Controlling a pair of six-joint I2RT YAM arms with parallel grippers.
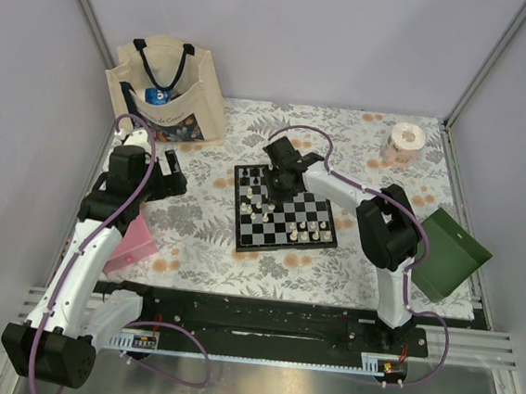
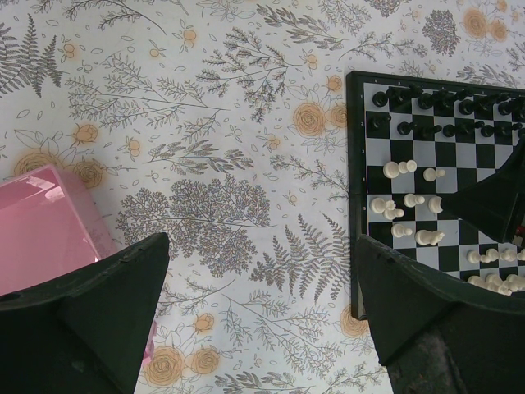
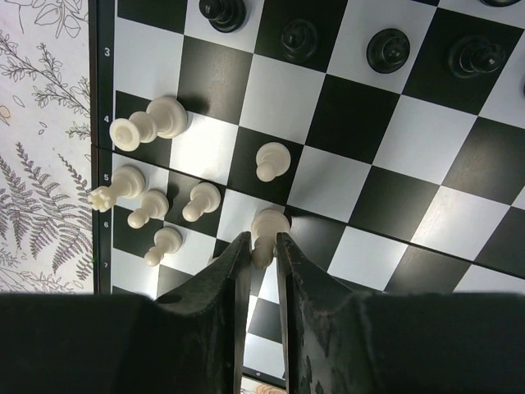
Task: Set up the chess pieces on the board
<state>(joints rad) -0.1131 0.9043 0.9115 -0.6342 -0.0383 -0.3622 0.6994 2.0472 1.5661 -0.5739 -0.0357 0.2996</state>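
Observation:
The chessboard [image 1: 282, 243] lies in the middle of the flowered cloth; it also shows in the left wrist view [image 2: 354, 197] and the right wrist view [image 3: 385, 139]. Black chessmen [image 3: 387, 49] stand in its far rows. Cream-white chessmen [image 3: 156, 215] stand loosely grouped near its left edge and front. My right gripper [image 3: 262, 246] is over the board's far left part [image 1: 284, 176] and is shut on a cream-white pawn [image 3: 267, 230]. My left gripper [image 2: 262, 271] is open and empty above the cloth, left of the board [image 1: 166, 183].
A pink box [image 1: 133, 240] lies at the left by the left arm. A canvas tote bag [image 1: 166, 90] stands at the back left. A tape roll [image 1: 403, 143] sits at the back right. A green dustpan-like tray [image 1: 449, 252] lies at the right.

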